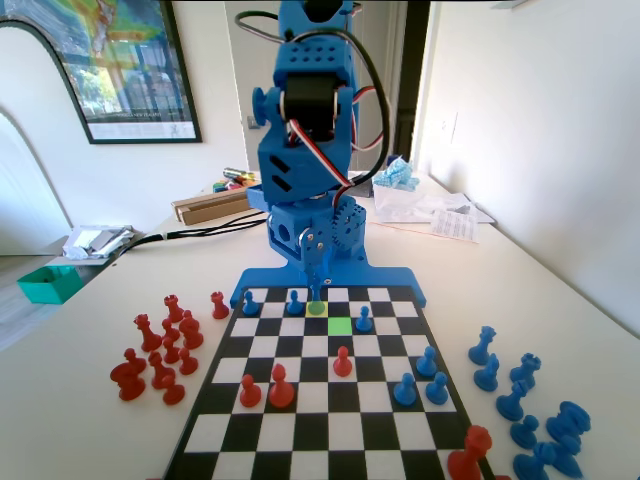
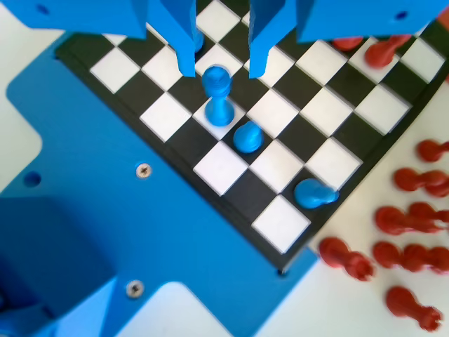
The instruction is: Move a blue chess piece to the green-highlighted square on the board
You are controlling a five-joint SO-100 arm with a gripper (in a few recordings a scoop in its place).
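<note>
1. In the fixed view we see the gripper (image 1: pixel 317 290) lowered at the far end of the board (image 1: pixel 330 440), its tip just above the yellow square (image 1: pixel 316 309) in the second row from the blue arm.
2. In the wrist view the gripper (image 2: pixel 218 69) is partly open, its two jaws apart with a blue chess piece between their tips.
3. The blue chess piece (image 2: pixel 217 98) stands upright on a white square, below and between the jaw tips; we judge it untouched by either jaw, though the blur makes the gap hard to read.
4. In the fixed view that piece shows under the gripper tip, standing on the yellow square.
5. The green-highlighted square (image 1: pixel 340 325) lies one row nearer the camera than the yellow square and one column to the right in the fixed view; it is bare.
6. A blue pawn (image 1: pixel 364 320) stands just right of the green-highlighted square in the fixed view.
7. In the wrist view another blue pawn (image 2: pixel 247 137) sits just beside the blue chess piece, diagonally toward the board's corner.
</note>
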